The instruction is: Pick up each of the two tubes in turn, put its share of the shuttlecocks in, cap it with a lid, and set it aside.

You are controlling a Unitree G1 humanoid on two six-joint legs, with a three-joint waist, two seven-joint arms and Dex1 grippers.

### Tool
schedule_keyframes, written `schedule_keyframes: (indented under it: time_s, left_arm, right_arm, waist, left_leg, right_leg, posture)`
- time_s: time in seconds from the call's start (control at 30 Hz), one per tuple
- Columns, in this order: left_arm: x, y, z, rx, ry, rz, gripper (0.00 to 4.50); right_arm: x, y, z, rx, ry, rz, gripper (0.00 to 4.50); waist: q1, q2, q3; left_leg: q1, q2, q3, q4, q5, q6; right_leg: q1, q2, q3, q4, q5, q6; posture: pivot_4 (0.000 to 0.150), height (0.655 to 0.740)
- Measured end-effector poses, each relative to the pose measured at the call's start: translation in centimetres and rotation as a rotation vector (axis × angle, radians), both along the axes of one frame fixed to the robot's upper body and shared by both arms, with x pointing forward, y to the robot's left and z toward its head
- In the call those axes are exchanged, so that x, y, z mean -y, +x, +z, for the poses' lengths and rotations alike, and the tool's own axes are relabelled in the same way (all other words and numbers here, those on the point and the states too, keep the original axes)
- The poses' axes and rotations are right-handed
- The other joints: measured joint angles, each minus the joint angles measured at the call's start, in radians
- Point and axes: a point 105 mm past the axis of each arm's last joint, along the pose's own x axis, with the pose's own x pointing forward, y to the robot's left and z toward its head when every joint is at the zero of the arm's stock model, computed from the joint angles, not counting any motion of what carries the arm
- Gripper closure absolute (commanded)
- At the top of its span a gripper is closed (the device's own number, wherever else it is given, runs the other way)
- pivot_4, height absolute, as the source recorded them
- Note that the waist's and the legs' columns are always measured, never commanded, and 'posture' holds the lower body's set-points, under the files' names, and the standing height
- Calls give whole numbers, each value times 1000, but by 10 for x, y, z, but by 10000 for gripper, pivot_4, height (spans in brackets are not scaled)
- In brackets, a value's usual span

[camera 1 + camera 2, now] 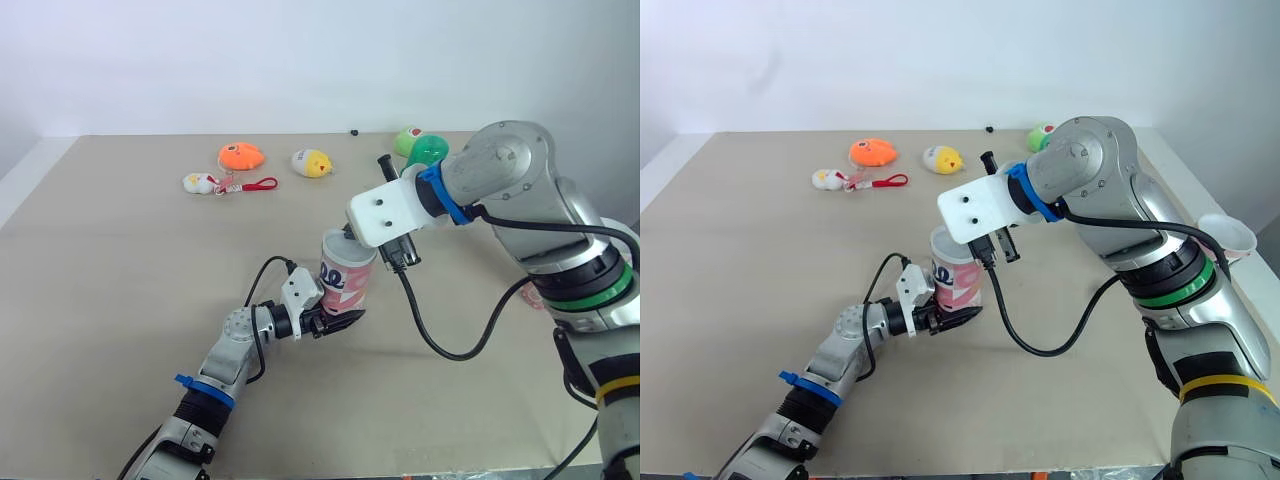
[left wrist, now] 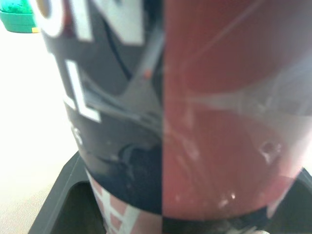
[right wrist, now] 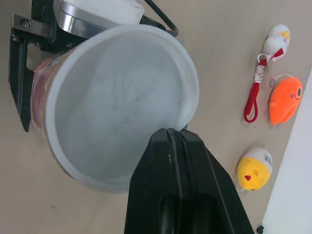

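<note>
tube upright mid-worktop, long axis vertical, left gripper clamped on its lower side; right gripper, fingers pressed together with nothing between, sits directly above at the tube's upper rim, likely the arm to work downward.

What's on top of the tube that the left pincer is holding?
What looks like a white lid sits across the mouth of the tube, with the shut right pincer at its rim. It hides whatever is inside.
</note>
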Motion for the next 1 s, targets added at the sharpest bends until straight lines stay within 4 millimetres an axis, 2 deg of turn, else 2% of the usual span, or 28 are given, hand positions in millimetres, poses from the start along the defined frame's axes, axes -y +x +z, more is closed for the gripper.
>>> schedule_keyframes:
  time_s: [0.03,0.07,0.1,0.3,0.5,0.63,0.83,0.87,1.0]
  left_arm:
    - [0,0,0,0,0,0,15059]
    - [0,0,0,0,0,0,15059]
    - [0,0,0,1,0,0,15059]
    - [0,-1,-1,-1,3,-1,15059]
    - [-1,-2,0,1,-5,0,15059]
    - [-1,-2,1,0,-13,0,15059]
    - [0,-2,1,0,-15,-2,15059]
    - [0,-2,1,0,-15,-2,15059]
    - [-1,-2,1,0,-15,-1,15059]
  right_arm:
    - [1,0,2,-2,15,-5,31036]
    - [1,0,3,-3,22,-7,29851]
    - [1,0,5,-4,30,-8,26633]
    - [0,2,12,4,71,-12,1559]
    - [-5,5,16,-28,118,-6,721]
    - [-14,6,17,-77,177,16,13146]
    - [-14,-3,19,-183,203,43,41943]
    - [-14,-5,19,-191,201,47,43693]
    - [-11,-12,13,-221,173,51,43693]
  waist:
    - [0,0,0]
    - [0,0,0]
    - [0,0,0]
    - [0,0,0]
    - [-1,0,-1]
    - [0,0,-1]
    - [0,0,-1]
    - [0,0,-1]
    - [-1,0,-1]
  left_leg:
    - [0,0,0,0,0,0]
    - [0,0,0,0,0,0]
    - [0,0,0,0,0,0]
    - [1,0,-1,-1,0,0]
    - [1,0,-1,-7,1,1]
    - [1,0,-1,-11,3,4]
    - [0,0,-1,-12,3,4]
    - [0,0,-1,-12,3,4]
    - [0,0,-1,-12,3,4]
  right_leg:
    - [0,0,0,0,0,0]
    - [0,0,0,0,0,0]
    - [0,0,0,0,0,0]
    - [1,0,-1,-2,0,0]
    - [4,0,0,-7,1,0]
    - [4,0,-1,-10,4,0]
    - [4,-1,-1,-13,5,0]
    - [4,-1,-1,-13,5,0]
    - [4,-1,-1,-13,4,0]
  posture:
    - [1500,7400]
    - [1500,7400]
    - [1500,7400]
    - [1500,7400]
    - [1500,7400]
    - [1500,7400]
    - [1500,7400]
    - [1500,7400]
    - [1500,7400]
